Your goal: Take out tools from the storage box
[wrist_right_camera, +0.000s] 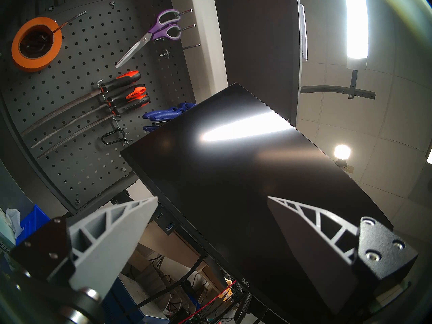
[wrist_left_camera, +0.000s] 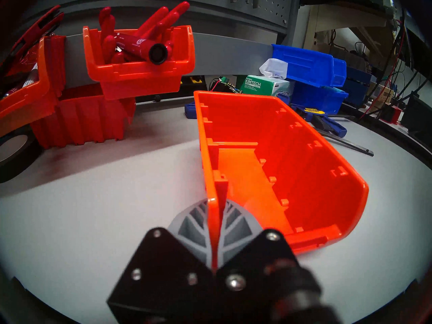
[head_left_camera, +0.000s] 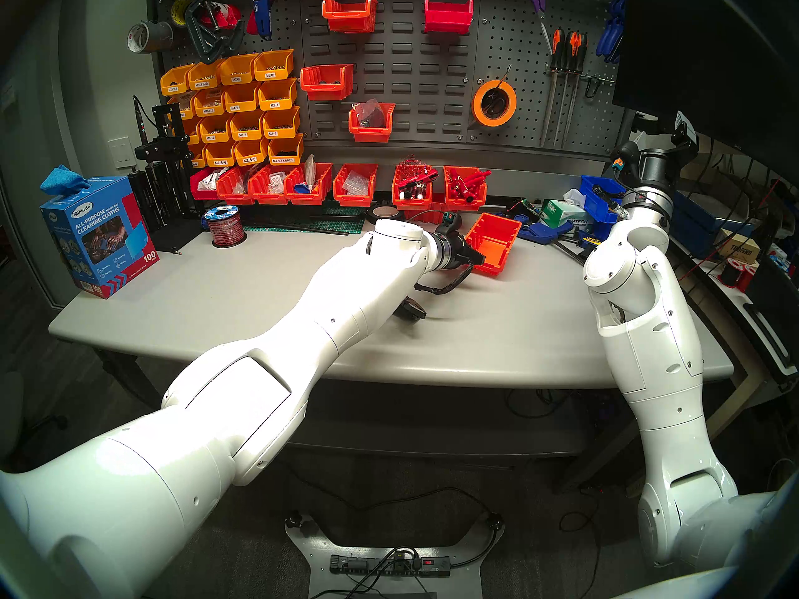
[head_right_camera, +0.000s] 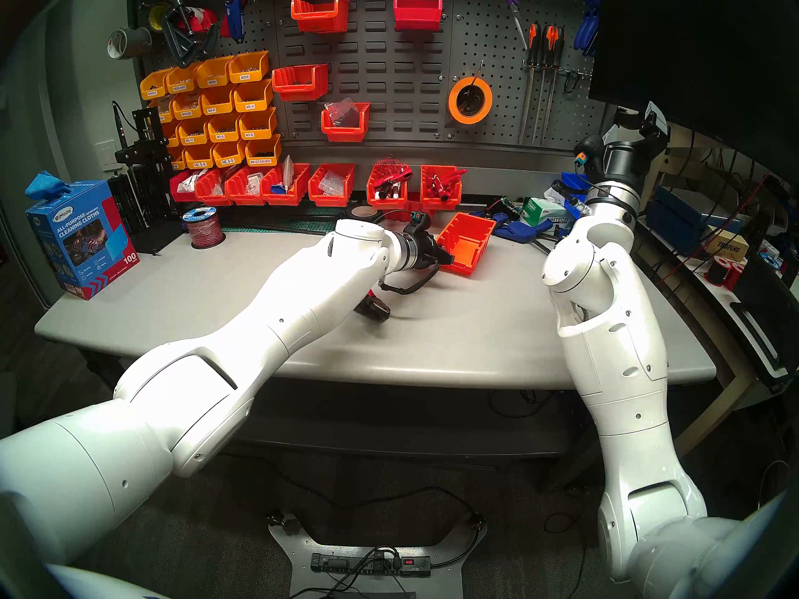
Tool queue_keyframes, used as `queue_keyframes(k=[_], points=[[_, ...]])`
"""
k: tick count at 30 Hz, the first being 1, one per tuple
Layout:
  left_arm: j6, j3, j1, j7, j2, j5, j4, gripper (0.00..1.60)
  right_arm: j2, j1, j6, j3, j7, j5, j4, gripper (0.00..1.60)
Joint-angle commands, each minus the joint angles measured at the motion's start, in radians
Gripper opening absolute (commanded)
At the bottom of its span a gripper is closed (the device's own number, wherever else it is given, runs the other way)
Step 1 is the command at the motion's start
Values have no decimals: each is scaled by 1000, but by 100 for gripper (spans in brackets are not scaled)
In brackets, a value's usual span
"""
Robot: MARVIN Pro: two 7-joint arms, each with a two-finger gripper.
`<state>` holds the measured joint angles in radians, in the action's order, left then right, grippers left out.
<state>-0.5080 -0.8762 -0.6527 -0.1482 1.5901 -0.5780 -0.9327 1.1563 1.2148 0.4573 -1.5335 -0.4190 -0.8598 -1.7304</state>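
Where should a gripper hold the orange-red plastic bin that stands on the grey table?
On a thin side wall near its low front corner, from the robot's side. The orange-red plastic bin has upright walls thin enough to pinch; the left gripper is shut on one now, one finger inside, one outside.

Yellow bins on pegboard; cloth box on table.

**Your robot's body, up close**

You have two glossy white arms, the left arm and the right arm, with rounded shells and small dark screws. Each wrist ends in a silver ring and black housing. A braided black cable loops under the left wrist. The fingers are grey, ribbed wedges on black screwed plates.
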Motion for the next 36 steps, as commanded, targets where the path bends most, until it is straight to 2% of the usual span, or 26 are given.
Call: queue_keyframes(k=[1, 9, 15, 18, 22, 24, 26, 31, 36], points=[[-30, -51, 32, -40, -34, -42, -85, 0, -2, -12, 1, -1, -5, -5, -10, 160], [-100, -129, 45, -82, -94, -96, -211, 0, -2, -12, 0, -1, -4, -4, -10, 160], [-114, -224, 95, -59, -103, -130, -241, 0, -2, -11, -1, -2, -4, -3, -10, 160], [-131, -302, 126, -13, -104, -151, -229, 0, -2, -11, -1, -2, -4, -3, -10, 160], [-140, -366, 138, 44, -120, -162, -236, 0, -2, -11, -1, -2, -4, -3, -10, 160], [-138, -410, 126, 103, -135, -160, -258, 0, -2, -12, -1, -2, -4, -4, -10, 160], [-144, -425, 122, 119, -144, -161, -265, 0, -2, -12, -1, -2, -4, -4, -10, 160], [-155, -502, 100, 221, -180, -155, -291, 0, -2, -12, 0, -2, -4, -4, -10, 160], [-191, -567, 69, 328, -195, -162, -341, 0, -2, -12, 0, -1, -4, -4, -10, 160]])
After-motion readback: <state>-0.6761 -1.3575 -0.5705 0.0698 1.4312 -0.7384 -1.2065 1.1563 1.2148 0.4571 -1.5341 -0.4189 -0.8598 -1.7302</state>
